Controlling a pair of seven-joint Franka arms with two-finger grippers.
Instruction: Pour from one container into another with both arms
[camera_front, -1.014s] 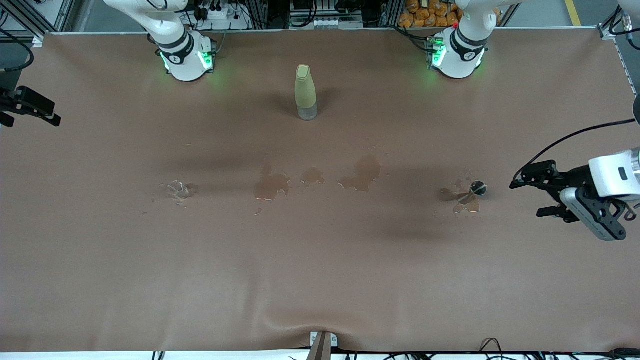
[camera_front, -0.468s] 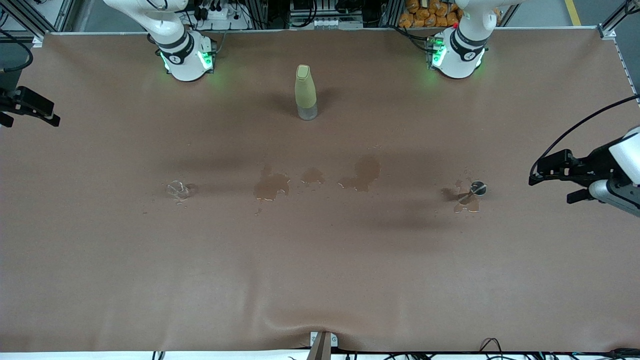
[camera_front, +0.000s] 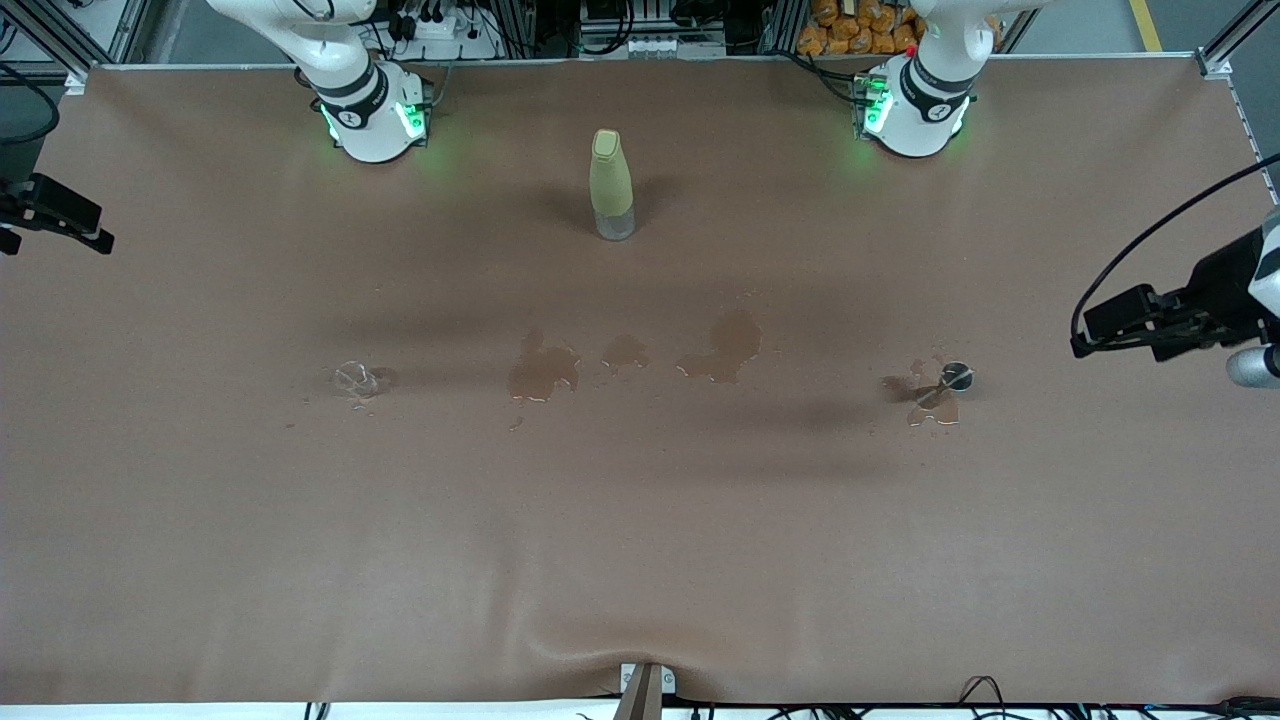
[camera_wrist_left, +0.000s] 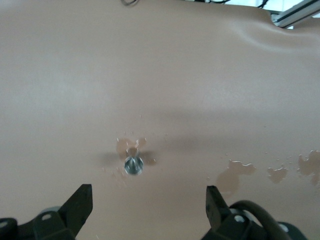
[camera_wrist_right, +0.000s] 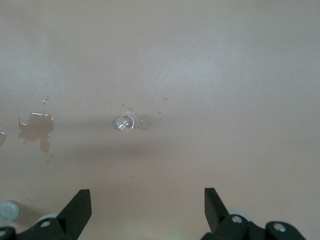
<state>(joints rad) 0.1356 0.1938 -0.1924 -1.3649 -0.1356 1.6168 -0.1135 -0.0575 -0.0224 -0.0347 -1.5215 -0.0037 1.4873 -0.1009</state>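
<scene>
Overhead, white black-banded arms (camera_front: 360, 95); left hand (camera_wrist_left: 147, 202), right hand (camera_wrist_right: 147, 207) spread.

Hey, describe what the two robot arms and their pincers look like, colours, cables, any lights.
Both arms are glossy white with black bands, standing on round white bases: the left arm, the right arm. Green lights glow at each base. The left pincer is black with a looping black cable; the right pincer is black too. The wrist views show flat, wedge-shaped black fingers.

We see a wide desk (camera_front: 640, 560) under a wrinkled brown mat, darkened by wet patches (camera_front: 720, 348); past its top edge stand aluminium frame rails (camera_front: 60, 35) and orange packets (camera_front: 850, 30).
</scene>
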